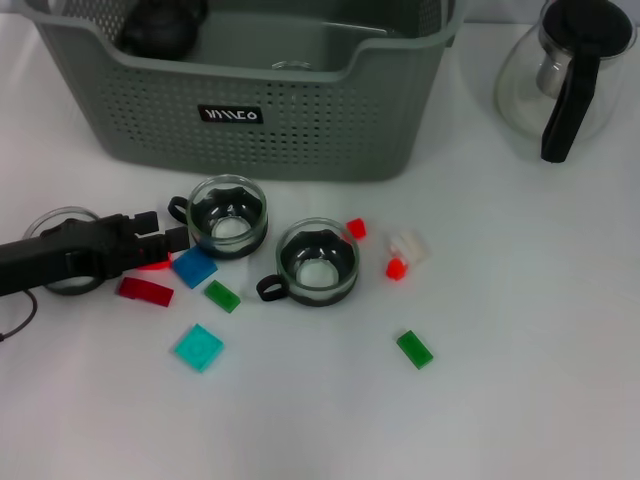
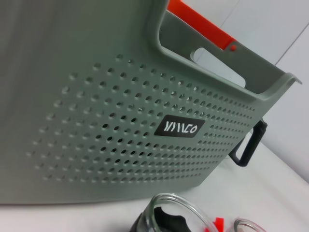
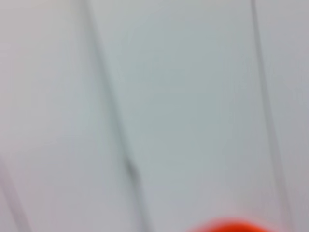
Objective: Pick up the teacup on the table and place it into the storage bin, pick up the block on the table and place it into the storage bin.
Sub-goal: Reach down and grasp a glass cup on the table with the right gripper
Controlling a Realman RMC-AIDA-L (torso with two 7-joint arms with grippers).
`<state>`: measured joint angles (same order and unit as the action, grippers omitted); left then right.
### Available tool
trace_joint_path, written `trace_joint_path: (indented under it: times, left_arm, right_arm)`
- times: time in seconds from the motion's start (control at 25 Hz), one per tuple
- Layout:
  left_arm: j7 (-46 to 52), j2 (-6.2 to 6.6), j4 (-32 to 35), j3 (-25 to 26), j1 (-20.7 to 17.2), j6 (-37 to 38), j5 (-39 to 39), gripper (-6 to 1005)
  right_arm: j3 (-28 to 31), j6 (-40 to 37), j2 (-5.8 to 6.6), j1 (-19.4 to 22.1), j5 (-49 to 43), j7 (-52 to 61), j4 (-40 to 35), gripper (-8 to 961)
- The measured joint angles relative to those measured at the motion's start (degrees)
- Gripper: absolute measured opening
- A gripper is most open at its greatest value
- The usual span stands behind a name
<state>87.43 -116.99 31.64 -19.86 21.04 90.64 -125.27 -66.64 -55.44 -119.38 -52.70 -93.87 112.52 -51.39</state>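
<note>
While on table: teacups [image 1: 229,215] 3 | green blocks [image 1: 222,296] 2 | storage bin [image 1: 300,130] 1

Grey-green storage bin [image 1: 300,130] behind three upright teacups [image 1: 228,215]; scattered blocks [image 1: 198,347].

Head high, looking down; left wrist low, both showing storage bin [image 1: 250,120].

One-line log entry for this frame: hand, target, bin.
left hand: low on table, at handle of middle teacup | right teacup: free | storage bin: behind cups | right hand: not in view
</note>
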Motion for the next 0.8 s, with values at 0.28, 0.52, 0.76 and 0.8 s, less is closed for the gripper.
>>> trace_joint_path:
  times: [0.28,0.52,0.76,0.8]
  left_arm:
    - [0.02,0.02,0.02,0.09,-0.03,-0.37,0.20,777]
    - [-0.83,0.77,2.06,-0.03,-0.88,1.73,-0.73,777]
    - [-5.00,1.95,5.93,3.22,-3.17,12.64,-0.65,777]
    - [-5.75,2.21,6.41,4.98,-3.31,14.89,-0.70,777]
  right_arm:
    - [9.45,-35.32,3.40,11.33,12.46,-9.56,0.77,650]
    - [10.13,-51.24,6.83,18.12,4.87,-9.76,-3.92,650]
    - [9.81,-55.15,3.21,21.72,-10.09,-9.46,-15.93,651]
    - [9.75,-55.29,2.20,21.65,-12.54,-9.47,-17.78,651]
